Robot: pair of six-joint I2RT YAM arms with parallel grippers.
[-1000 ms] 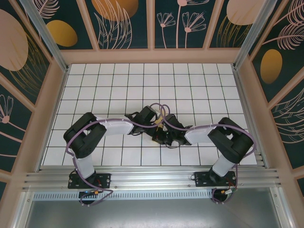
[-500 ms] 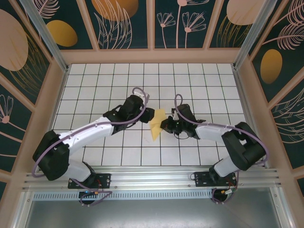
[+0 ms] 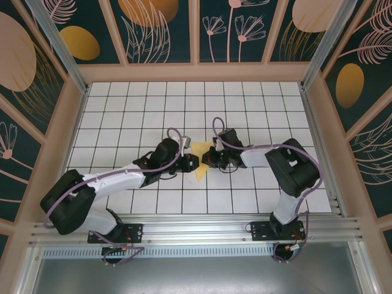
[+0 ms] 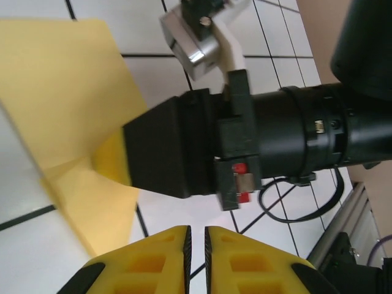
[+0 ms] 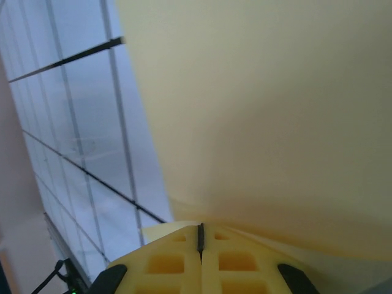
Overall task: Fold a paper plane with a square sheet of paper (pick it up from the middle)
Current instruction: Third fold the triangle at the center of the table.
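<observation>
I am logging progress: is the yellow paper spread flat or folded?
Folded, at least partly: the yellow paper shows a crease near the right gripper, which pinches it.

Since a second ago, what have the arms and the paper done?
The left arm stretched out, and the left gripper rose and turned, staying beside the right gripper. The paper, spread in plain view meanwhile, still shows plainly between them. The right gripper kept its pinch on it.

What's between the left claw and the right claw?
The yellow paper, per the top view; the right claw pinches it.
</observation>
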